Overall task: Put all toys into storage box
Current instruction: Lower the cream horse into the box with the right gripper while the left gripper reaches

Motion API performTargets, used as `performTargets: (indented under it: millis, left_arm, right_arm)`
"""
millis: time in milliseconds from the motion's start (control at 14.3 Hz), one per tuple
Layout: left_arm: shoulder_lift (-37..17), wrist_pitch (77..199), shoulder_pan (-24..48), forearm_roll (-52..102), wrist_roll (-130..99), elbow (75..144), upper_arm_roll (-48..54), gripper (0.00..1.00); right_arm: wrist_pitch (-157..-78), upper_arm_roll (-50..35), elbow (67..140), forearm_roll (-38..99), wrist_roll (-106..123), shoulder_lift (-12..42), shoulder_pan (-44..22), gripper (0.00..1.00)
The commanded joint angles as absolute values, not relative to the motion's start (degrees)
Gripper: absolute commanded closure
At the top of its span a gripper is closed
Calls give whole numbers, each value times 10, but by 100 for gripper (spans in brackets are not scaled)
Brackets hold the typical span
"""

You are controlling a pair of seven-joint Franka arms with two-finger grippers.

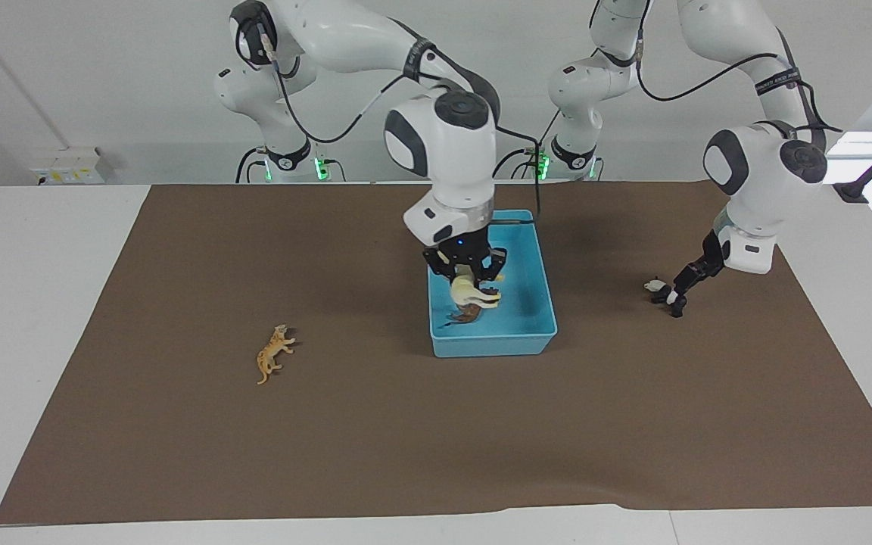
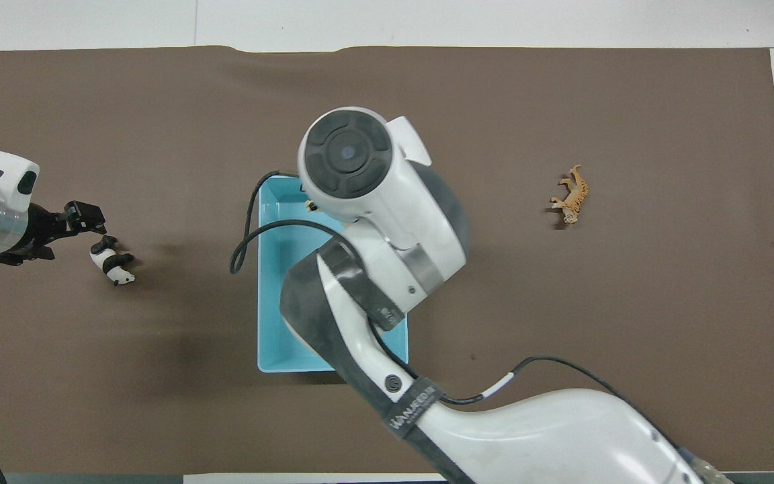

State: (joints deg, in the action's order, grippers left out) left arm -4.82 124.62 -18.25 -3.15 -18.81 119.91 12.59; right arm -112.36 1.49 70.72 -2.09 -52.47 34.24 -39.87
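Over the box (image 1: pixel 546 322), the right hand (image 1: pixel 468 281) hangs high with its fingers pinching the horse (image 1: pixel 468 292), which dangles well above the lion (image 1: pixel 465 313) lying inside. Let go from this height and the horse may land on the lion and bounce against the low wall; I judge a tumble over the rim unlikely but possible. Toward the left arm's end of the counter (image 1: pixel 35 303), the left hand (image 1: pixel 676 293) sits spread at the panda (image 1: pixel 664 291), fingertips not yet down around its hind end. Closing that far off-centre could squirt the small, glossy figure sideways or lift it crookedly.

The horse is cream-white and smooth, the lion brown with a darker mane, the panda black and white. Alone on the brown mat (image 1: pixel 406 454), well apart from the box toward the right arm's end, lies the orange tiger (image 1: pixel 273 354) on its side.
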Motion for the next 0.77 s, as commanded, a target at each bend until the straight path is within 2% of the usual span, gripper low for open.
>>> performTargets:
  millis: [0,70,140,209,419,698]
  left_arm:
    - [-50,1307,-193,-44,-198,1224,121,0]
    - [-51,1324,-196,-44,-218,1236,121,0]
    - [-51,1347,-196,-44,-242,1248,121,0]
    - [-53,1370,-197,-44,-258,1254,121,0]
    - [-69,1415,-199,-44,-281,1263,120,0]
    - [-97,1458,-202,-44,-322,1262,120,0]
  right_arm:
    - [-1165,24,673,-35,-540,416,-427,100]
    - [-1173,24,686,-34,-547,415,-434,100]
    - [-1165,25,690,-34,-555,412,-435,44]
    - [-1151,25,688,-35,-562,412,-437,0]
    - [-1092,27,658,-33,-598,407,-426,0]
    - [-1035,26,657,-10,-583,313,-330,0]
